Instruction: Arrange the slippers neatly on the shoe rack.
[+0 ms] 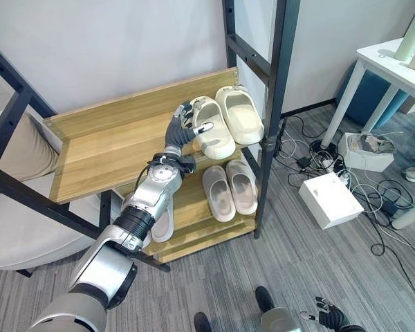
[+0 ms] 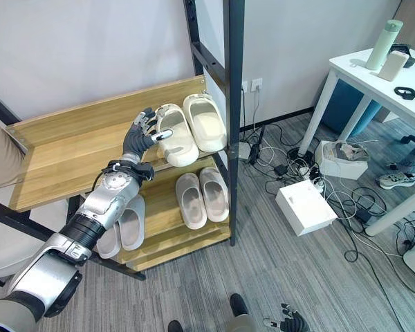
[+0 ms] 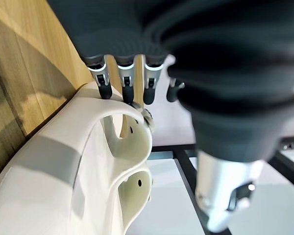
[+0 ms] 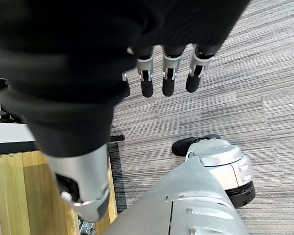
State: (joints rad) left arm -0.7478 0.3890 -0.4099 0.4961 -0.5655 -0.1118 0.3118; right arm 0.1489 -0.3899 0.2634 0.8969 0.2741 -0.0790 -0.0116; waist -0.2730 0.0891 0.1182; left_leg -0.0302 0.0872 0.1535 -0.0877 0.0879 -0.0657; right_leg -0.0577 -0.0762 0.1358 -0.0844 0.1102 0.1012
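While the left hand [image 1: 183, 128] rests against a cream slipper [image 1: 214, 133] near the top shelf's [image 1: 111, 149] right edge, its fingers [image 3: 127, 88] show straight in the wrist view. The right hand [image 4: 161, 73] hangs relaxed over carpet [image 4: 235, 83].

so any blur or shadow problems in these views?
Left wrist view: left hand cover close and blurred, cream slipper soft too, shadow on the shelf board. Right wrist view: right hand cover blurred, carpet sharp. Eye views evenly lit.
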